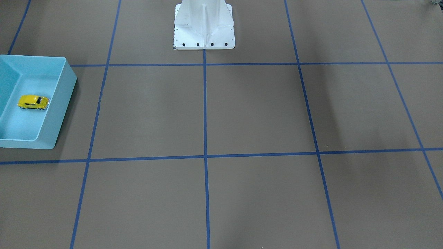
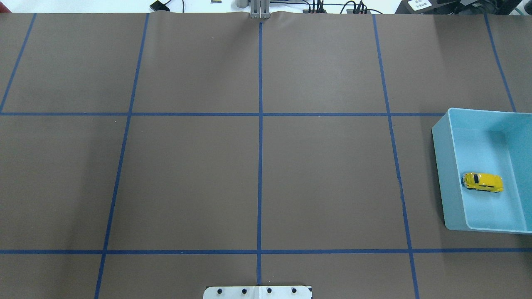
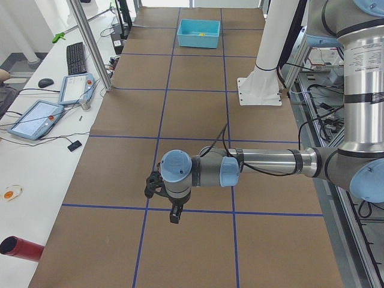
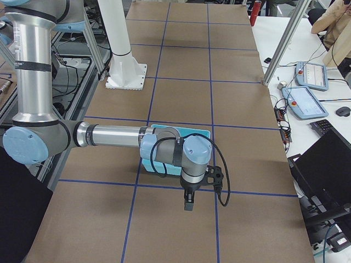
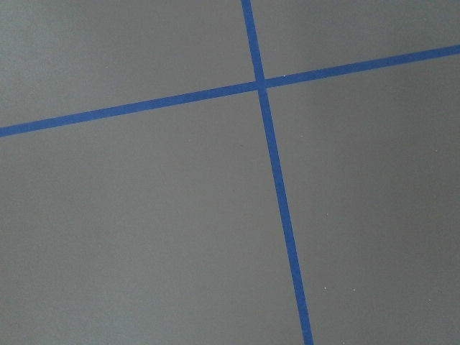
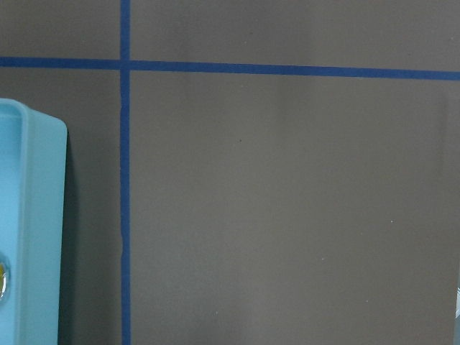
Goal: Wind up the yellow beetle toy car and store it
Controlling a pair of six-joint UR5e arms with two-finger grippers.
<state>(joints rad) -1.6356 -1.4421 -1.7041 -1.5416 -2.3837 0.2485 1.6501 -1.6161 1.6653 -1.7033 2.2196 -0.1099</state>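
Closest in, left gripper [image 3: 174, 215]: hanging above bare tabletop [image 2: 187, 178], fingers pointing down, seen only from the side, so cannot tell whether spread or closed. Same for right gripper [image 4: 188, 204], poised over the tabletop just beside the light blue bin [image 2: 440, 174], holding nothing visible.

Yellow beetle toy car [image 2: 483, 182] sitting on its wheels inside that bin, at 3 o'clock on the tabletop in the overhead view, long axis running 9 to 3, clear of all four walls.

Probably either finished already or not begun; cannot settle which from this alone. If not begun, a job for the right arm, being the nearer one:

- Come straight down over the car and stay off the bin wall at 9 o'clock.
- Pinch across the narrow body, 12 to 6, not along its length; glossy rounded shell, so likely to slip under a shallow grip.
- Lift clear of the rim before travelling.
- For winding, press wheels firmly on the tabletop and drag backwards in a straight line.
- Return low into the bin and release gently, to prevent rolling.
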